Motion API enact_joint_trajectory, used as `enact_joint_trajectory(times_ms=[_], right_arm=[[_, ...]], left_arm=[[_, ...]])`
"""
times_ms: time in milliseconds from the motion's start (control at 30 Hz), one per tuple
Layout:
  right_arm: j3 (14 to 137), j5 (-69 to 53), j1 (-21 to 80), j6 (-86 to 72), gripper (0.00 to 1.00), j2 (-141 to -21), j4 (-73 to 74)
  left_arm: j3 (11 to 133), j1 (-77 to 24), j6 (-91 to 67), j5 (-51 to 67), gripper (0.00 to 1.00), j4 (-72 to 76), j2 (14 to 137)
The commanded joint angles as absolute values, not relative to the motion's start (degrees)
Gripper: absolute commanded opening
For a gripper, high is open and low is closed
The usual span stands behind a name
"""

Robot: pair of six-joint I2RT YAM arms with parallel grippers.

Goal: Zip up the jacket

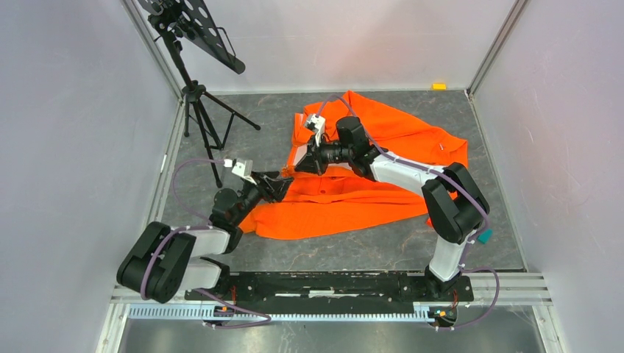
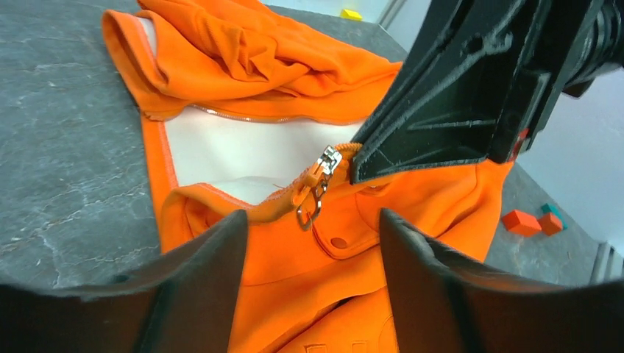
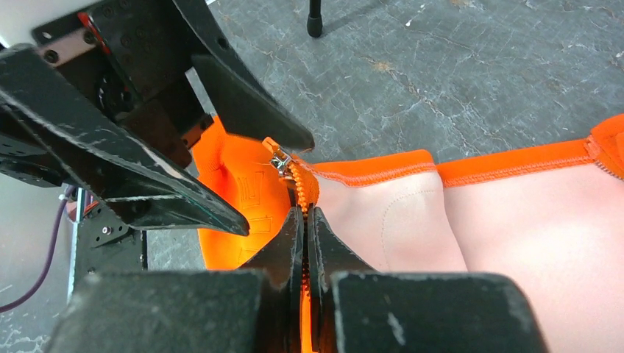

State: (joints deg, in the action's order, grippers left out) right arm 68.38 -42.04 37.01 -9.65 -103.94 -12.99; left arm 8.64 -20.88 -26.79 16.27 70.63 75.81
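Grey marbled tabletop [image 1: 331, 250] carries the orange jacket [image 1: 401, 132], spread across its middle with pale lining showing. The right gripper [image 3: 305, 220] is pinched tight on the jacket's zipper edge just behind the zipper slider [image 2: 318, 182]. The left gripper [image 2: 313, 220] gapes wide beside that slider.

Rumpled bright orange jacket [image 1: 412, 132] on the table [image 1: 331, 250], mostly unzipped, pale lining exposed.

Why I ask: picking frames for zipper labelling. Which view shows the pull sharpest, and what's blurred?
Left wrist view: zipper pull crisp, left claw's fingers blurred. Right wrist view: pull smaller yet sharp, right claw soft up close. Top external view: even light, jacket clear, pull too small.
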Motion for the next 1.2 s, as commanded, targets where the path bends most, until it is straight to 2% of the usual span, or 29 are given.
enact_joint_trajectory(times_ms=[0,67,133,300,367,433,600,767,867,1067,1167], right_arm=[[70.94,-43.97,37.09,-7.43,0.00,-101.98,-13.56],[70.93,-44.48,37.08,-7.37,0.00,-102.04,-13.82],[70.95,-44.55,37.00,-7.35,0.00,-101.98,-13.91],[69.58,-45.57,36.65,-10.25,0.00,-101.73,-17.30],[69.46,-45.86,36.64,-11.03,0.00,-101.78,-17.88],[69.47,-46.23,36.65,-11.41,0.00,-102.00,-18.17],[69.43,-46.36,36.65,-11.39,0.00,-102.12,-18.12],[69.48,-46.35,36.64,-11.23,0.00,-102.22,-18.18],[69.48,-46.45,36.64,-11.25,0.00,-102.55,-18.22],[69.46,-46.85,36.65,-11.63,0.00,-103.10,-18.72],[69.48,-47.11,36.64,-11.65,0.00,-103.35,-19.01]], left_arm=[[9.04,-21.24,-18.35,10.16,0.80,65.59,69.97],[10.03,-21.68,-15.66,9.94,0.80,63.86,68.82],[10.79,-21.81,-14.45,10.69,0.76,62.76,69.40],[10.64,-21.81,-15.06,12.78,0.55,68.96,75.33],[10.96,-21.81,-15.52,13.41,0.58,71.10,77.24],[11.45,-21.84,-15.92,13.88,0.65,73.48,79.51],[11.98,-21.81,-17.21,13.90,0.66,80.51,84.40],[12.77,-21.86,-16.63,14.00,0.67,80.32,84.32],[12.65,-21.82,-16.27,13.56,0.65,80.08,83.57],[12.86,-21.84,-16.60,15.19,0.54,80.72,84.01],[12.90,-21.80,-16.49,15.58,0.56,80.72,83.85]])
